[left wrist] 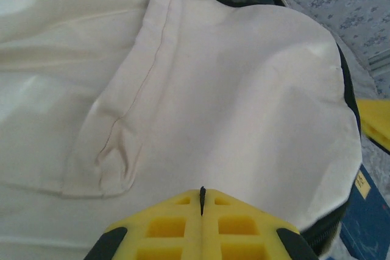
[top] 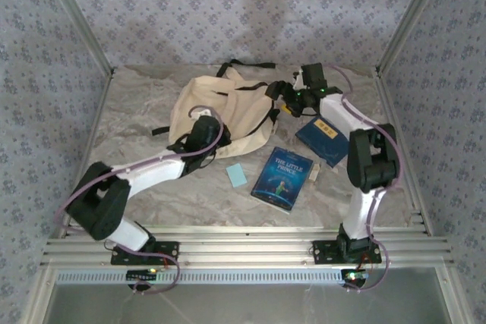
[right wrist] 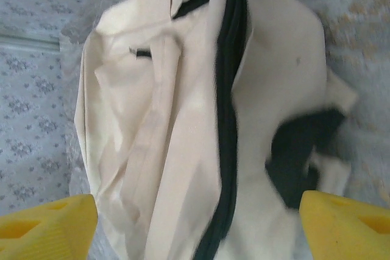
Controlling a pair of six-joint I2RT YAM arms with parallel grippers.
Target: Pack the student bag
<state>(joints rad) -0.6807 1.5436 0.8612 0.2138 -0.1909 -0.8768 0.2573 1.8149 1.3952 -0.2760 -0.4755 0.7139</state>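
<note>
Found the student bag (top: pixel 228 115) slumped at the far middle of the counter (top: pixel 190 206), near a blue book (top: pixel 282 178). Saw the left hand (left wrist: pixel 201 196) clenched, pads pressed together over the bag's cream front panel. Saw the right hand (right wrist: pixel 198 202) released, fingers (right wrist: pixel 49 223) spread wide either side of the bag's black-zippered edge, gripping nothing.
</note>
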